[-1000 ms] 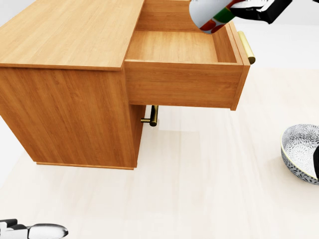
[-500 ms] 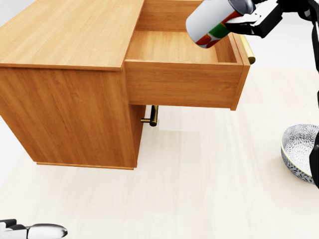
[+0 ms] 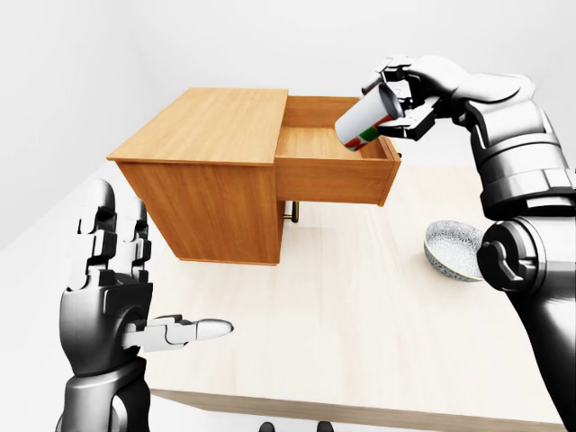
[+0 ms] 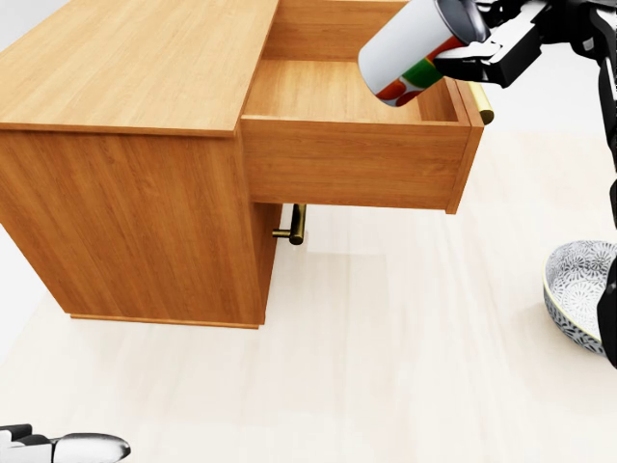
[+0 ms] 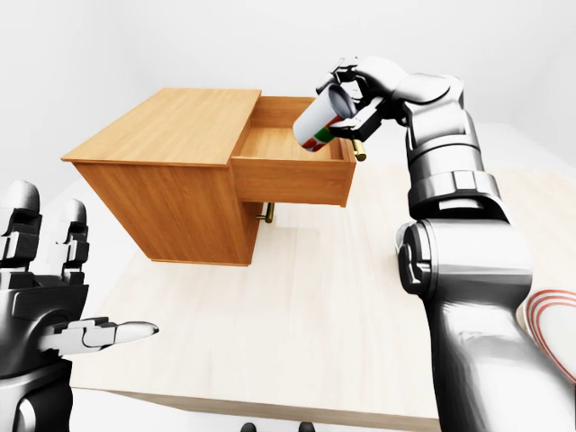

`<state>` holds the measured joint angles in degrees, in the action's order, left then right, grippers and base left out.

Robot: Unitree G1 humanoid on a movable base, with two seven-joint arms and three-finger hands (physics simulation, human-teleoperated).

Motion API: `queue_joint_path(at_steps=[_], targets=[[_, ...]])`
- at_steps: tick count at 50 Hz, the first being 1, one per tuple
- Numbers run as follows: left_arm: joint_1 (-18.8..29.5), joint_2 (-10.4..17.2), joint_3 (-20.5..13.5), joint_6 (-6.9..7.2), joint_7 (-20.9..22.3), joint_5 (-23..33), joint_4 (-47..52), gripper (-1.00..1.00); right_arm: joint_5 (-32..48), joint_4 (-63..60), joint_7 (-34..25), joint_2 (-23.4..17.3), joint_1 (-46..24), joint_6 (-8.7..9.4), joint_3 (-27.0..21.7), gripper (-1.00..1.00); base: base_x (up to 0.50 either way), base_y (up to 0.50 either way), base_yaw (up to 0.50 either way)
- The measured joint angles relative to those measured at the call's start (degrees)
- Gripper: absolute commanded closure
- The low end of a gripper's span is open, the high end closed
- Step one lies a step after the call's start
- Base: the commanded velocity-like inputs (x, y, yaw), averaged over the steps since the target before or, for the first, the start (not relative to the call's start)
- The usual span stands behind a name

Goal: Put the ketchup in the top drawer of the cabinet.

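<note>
1. Table of pale wood carries everything, its near edge crossing the bottom of the left-eye view.
2. Cabinet of orange-brown wood stands on the far left part of the table, with a flat top.
3. Top drawer is pulled out to the right of the cabinet body; its interior shows bare wood, and a brass handle runs along its right face. A second brass handle shows below it, on a lower drawer that is shut.
4. Right hand is raised over the drawer's far right corner, its fingers closed round the ketchup.
5. Left hand is held up at the near left, well apart from the cabinet, fingers spread wide, thumb pointing right, gripping nothing.
6. Ketchup, a white bottle with a red and green label, hangs tilted above the open drawer, its lower end pointing down and left into the drawer space, not resting on the drawer floor.
7. Patterned bowl sits on the table to the right, well apart from the cabinet.
</note>
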<state>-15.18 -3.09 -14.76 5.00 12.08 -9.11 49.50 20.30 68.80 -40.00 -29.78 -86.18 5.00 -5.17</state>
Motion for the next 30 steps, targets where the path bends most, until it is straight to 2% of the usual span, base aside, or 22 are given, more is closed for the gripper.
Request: queue_joint_path(at_steps=[30], targets=[[-0.1, -0.1, -0.1, 0.0, 0.1, -0.1, 0.1, -1.0, -0.5, 0.8, 0.0, 0.1, 0.7, 0.0, -0.1, 1.0, 0.0, 0.0, 0.0]])
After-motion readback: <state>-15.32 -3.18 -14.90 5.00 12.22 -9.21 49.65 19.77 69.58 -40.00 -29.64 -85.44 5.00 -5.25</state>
